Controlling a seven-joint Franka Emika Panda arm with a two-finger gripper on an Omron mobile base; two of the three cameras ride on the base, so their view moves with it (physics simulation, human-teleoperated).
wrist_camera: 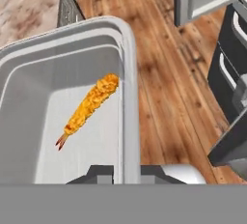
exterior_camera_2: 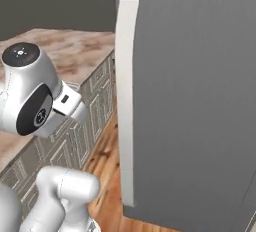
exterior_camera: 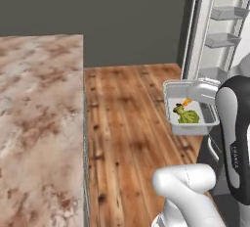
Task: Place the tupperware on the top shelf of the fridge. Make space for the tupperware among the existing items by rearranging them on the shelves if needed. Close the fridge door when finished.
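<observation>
The tupperware (exterior_camera: 188, 116) is a translucent grey-white tub with green food and an orange strip inside. It hangs in the air above the wooden floor, beside the fridge (exterior_camera: 215, 6). My gripper (exterior_camera: 200, 94) is shut on the tub's rim on the side nearest the fridge. In the hand view the gripper (wrist_camera: 127, 172) straddles the wall of the tupperware (wrist_camera: 58, 73), and the orange strip lies on its bottom. The fridge door (exterior_camera_2: 190, 101) stands open, dark grey with a long pale handle (exterior_camera_2: 126, 101). The fridge's shelves and the items on them are out of view.
A marble counter (exterior_camera: 39, 123) runs along the left, with grey cabinet fronts (exterior_camera_2: 75, 141) below it. Grey door racks (exterior_camera: 227, 13) sit on the open door's inner side. Two dark drawer fronts (wrist_camera: 234, 44) show at the right of the hand view. Wooden floor (exterior_camera: 127, 123) lies between counter and fridge.
</observation>
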